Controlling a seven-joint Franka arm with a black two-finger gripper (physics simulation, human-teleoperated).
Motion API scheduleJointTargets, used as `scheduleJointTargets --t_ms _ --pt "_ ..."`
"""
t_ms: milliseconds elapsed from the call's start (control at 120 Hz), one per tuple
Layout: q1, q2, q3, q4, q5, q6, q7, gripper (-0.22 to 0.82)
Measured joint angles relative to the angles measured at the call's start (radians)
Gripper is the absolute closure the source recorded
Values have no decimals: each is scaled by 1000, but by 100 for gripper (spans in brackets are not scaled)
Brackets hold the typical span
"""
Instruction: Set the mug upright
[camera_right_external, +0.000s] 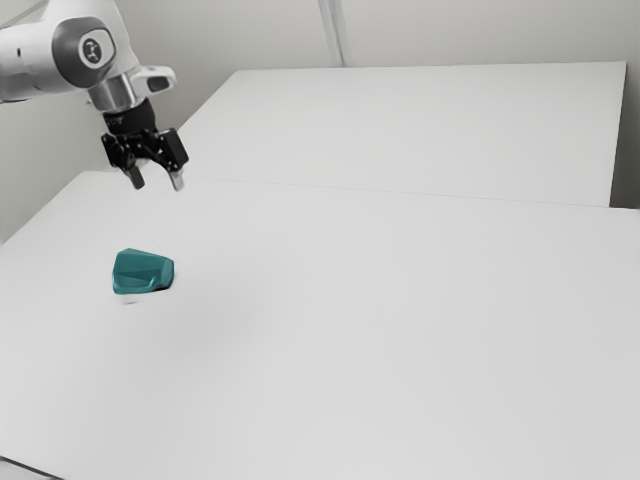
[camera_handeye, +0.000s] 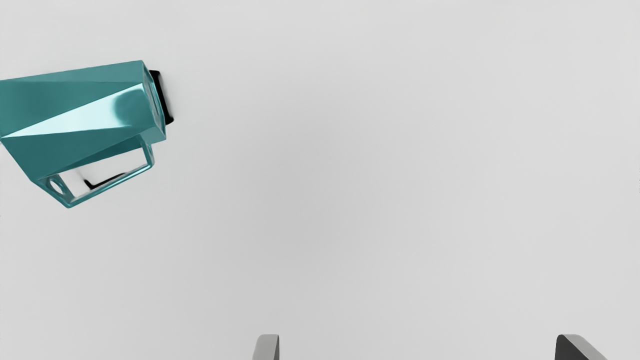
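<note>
We see a smooth, pale tabletop (camera_right_external: 380, 330), with a second white surface (camera_right_external: 430, 130) beyond its far edge and a light grey wall (camera_right_external: 480, 35) behind, crossed by a narrow upright strip (camera_right_external: 332, 35). Our teal mug (camera_right_external: 143, 272) lies on its side on the tabletop, towards the edge at the exterior view's left, its angular handle (camera_handeye: 111, 186) out sideways. Our gripper (camera_right_external: 157, 182) hangs above the tabletop, apart from the mug, fingers wide with nothing between them.

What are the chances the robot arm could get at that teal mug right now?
Probably yes: the open end effector hangs above the table, with nothing visible between it and the mug, which lies on its side.
</note>
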Motion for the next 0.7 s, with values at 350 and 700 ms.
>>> scheduleJointTargets --t_ms 350,700 --pt "28 -49 74 -232 -27 283 58 0" --pt "302 -20 55 -385 -252 636 105 0"
